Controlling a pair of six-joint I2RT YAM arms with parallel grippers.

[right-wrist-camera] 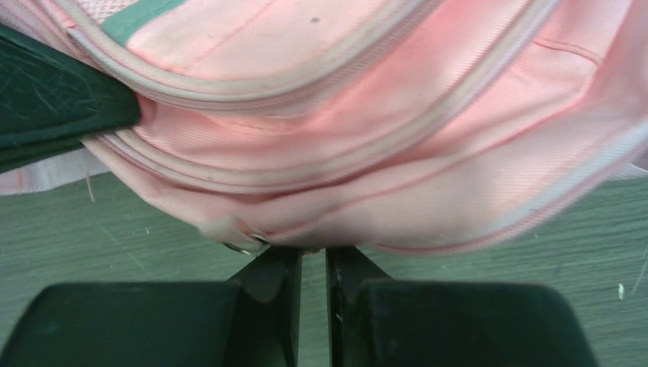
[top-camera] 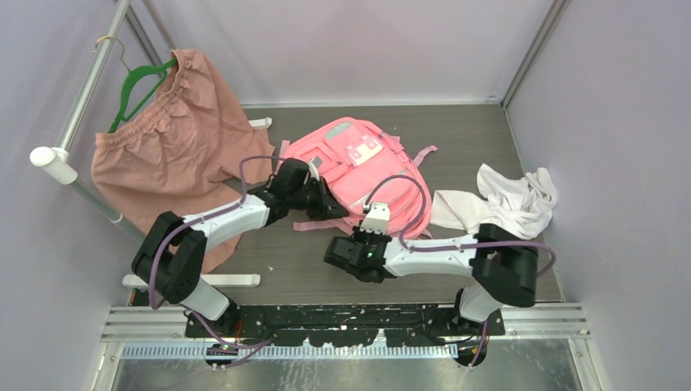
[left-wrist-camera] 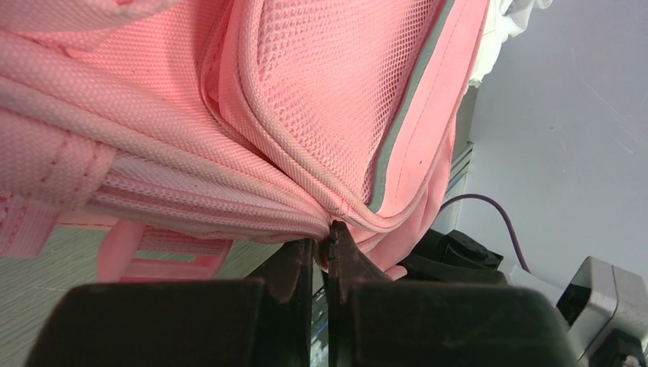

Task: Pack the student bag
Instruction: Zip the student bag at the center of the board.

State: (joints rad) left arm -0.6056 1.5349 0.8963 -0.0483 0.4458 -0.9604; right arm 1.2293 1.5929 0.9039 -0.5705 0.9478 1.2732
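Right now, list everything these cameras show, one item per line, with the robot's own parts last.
student bag: one, bright pink with pale trim, lying mid-table
garment: one, dusty pink, hanging on the hanger at far left
hanger: one, green, hooked on the rail
rail: one, pale metal, slanting along the left side
white cloth: one, white, crumpled to the right of the bag
table: one, dark wood-grain, under everything
left arm: one, white and black, reaching to the bag's left side
right arm: one, white and black, reaching to the bag's near edge
left tool: one, black, pinched on a bag seam
right tool: one, black, fingers nearly together at the bag's lower edge; hold unclear
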